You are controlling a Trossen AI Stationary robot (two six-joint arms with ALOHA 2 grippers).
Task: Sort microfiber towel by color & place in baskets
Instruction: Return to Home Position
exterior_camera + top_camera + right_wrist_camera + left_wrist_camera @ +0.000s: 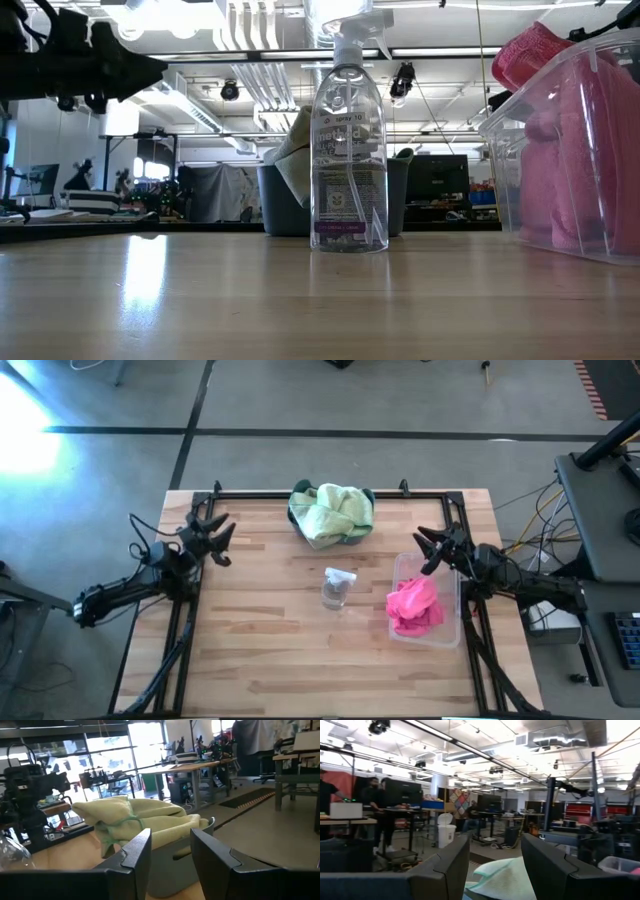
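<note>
The light green towels (333,512) are heaped in the dark teal basket (357,539) at the table's far middle, spilling over its rim; they also show in the right wrist view (135,820) and the left wrist view (502,879). The pink towels (414,606) lie piled in the clear basket (404,566) at the right; in the low view the pile (560,170) rises above the rim. My left gripper (214,540) hovers open at the table's far left corner. My right gripper (430,550) hovers open above the clear basket's far end. Both hold nothing.
A small clear spray bottle (336,588) stands upright at the table's middle, between the two baskets (348,150). A black frame rail (300,495) runs along the far edge. Bare wood (280,650) spreads over the near half of the table.
</note>
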